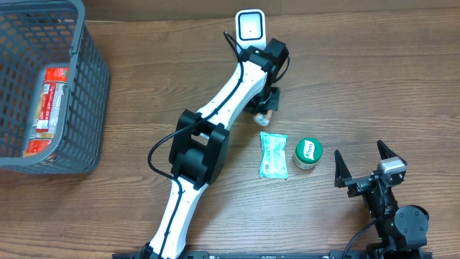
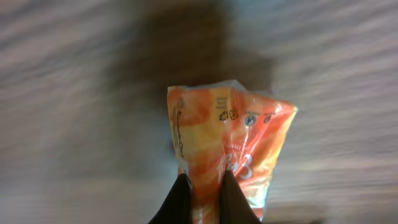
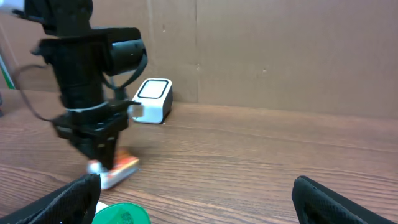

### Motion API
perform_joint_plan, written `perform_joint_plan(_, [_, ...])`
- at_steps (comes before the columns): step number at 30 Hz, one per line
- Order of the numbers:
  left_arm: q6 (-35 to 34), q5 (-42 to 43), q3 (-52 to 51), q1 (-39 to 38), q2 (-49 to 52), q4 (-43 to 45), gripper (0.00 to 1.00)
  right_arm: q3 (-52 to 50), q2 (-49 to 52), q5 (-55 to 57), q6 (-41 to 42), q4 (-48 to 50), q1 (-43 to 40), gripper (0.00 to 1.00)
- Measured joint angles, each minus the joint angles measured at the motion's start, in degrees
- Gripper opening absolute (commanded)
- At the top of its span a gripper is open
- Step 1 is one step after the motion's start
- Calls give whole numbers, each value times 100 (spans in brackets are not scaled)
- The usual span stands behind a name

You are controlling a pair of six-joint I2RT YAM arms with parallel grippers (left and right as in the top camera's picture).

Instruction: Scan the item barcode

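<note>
Glossy, crinkled orange-and-yellow plastic packet (image 2: 231,138)

The orange packet (image 2: 233,146) is cut off below, its print seemingly blurred.

Baskets: one, the grey basket (image 1: 92,86)
Scanners: one, the white scanner (image 1: 251,27)
Packets: three, namely the orange packet (image 2: 230,137), pale green packet (image 1: 273,155) and red packet (image 1: 47,108)
Tubs: one, the green-lidded tub (image 1: 307,152)
Grippers: two, namely the left gripper (image 2: 203,186) and right gripper (image 1: 359,152)

White left arm (image 1: 233,90) with black joints (image 1: 198,147), cable (image 1: 152,152) and hand (image 2: 205,196).
</note>
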Motion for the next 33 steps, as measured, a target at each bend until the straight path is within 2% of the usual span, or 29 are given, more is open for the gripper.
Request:
perform_joint_plan(7, [-356,-708,-61,-4,-295,-1305,4,0,0,0,0,0,0,100])
perform_joint_plan(14, [-811,-815,-645,-4,-315,-1364,7,0,0,-2,-2,0,0,100])
perform_joint_plan(16, [-927,-817,-774,-4,-315,-1276,15,0,0,-2,0,0,2,100])
perform_joint_plan(17, [-973,-815,-822,-11,-315,-1237,24,0,0,-2,2,0,0,100])
perform_joint_plan(18, [-1036,-809,-876,-22,-315,-1182,44,0,0,-2,0,-2,2,100])
perform_joint_plan(19, [-1082,-800,-911,-33,-315,-1147,58,0,0,-2,2,-2,2,100])
perform_joint_plan(20, [-1075,-778,-935,-44,-315,-1141,62,0,0,-2,-2,0,0,100])
perform_joint_plan(21, [-1082,-752,-944,-68,-315,-1147,63,0,0,-2,-2,-4,0,100])
perform_joint_plan(24, [-1062,-590,-949,-81,-315,-1130,53,0,0,0,0,-2,0,100])
perform_joint_plan(26, [-1012,-461,-951,-79,-315,-1132,51,0,0,-2,0,-4,2,100])
perform_joint_plan(33, [-988,-267,-951,-9,-358,-1132,56,0,0,0,0,0,0,100])
